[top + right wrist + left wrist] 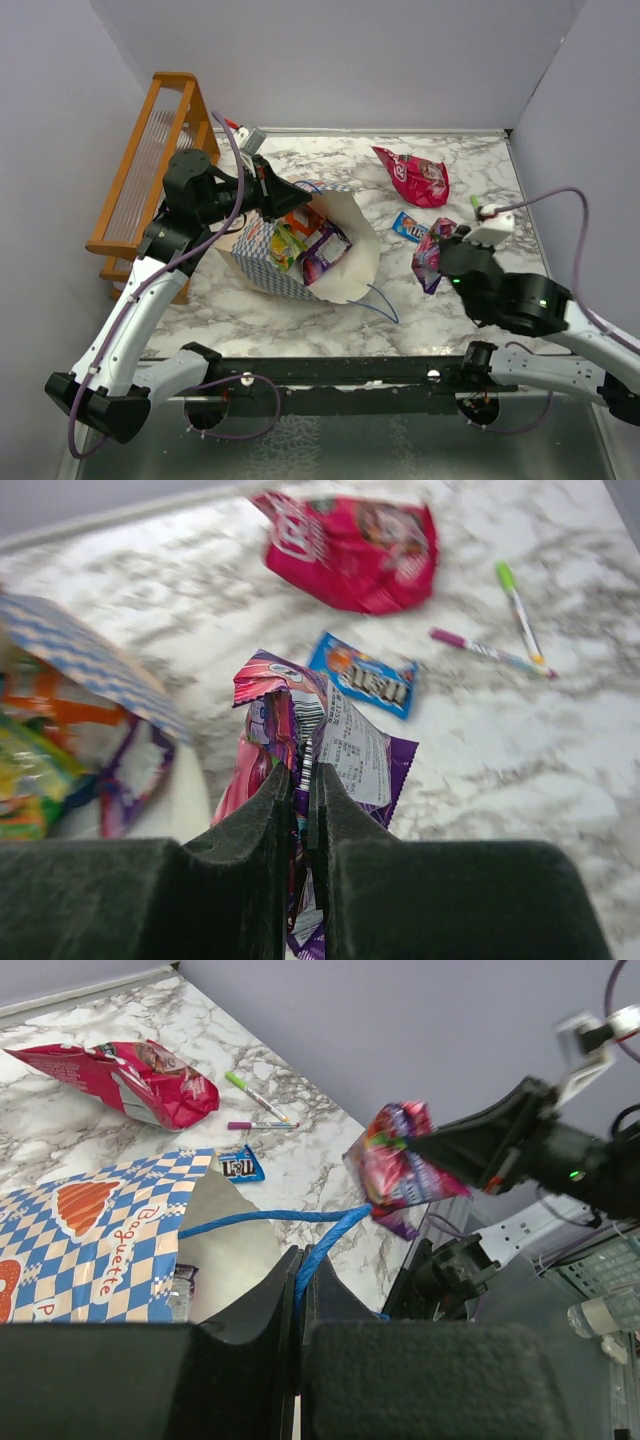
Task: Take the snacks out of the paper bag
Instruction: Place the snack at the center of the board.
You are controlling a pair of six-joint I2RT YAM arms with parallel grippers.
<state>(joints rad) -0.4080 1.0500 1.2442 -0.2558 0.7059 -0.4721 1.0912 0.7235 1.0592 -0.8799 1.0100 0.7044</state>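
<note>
Right wrist view: the right gripper [303, 780] pinches a purple packet [345, 742] in the air, right of the bag [352, 262]. The left gripper [300, 1265] is clamped on the bag's cord [262, 1217]. The packet looks mid-removal. Next it needs setting down near the pink packet [415, 177] at far right.

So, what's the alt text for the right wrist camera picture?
The right gripper is shut on a purple snack packet above a marble table. Beyond lie a blue packet, a red packet, a green pen and a purple pen; the paper bag's open mouth shows at left.
</note>
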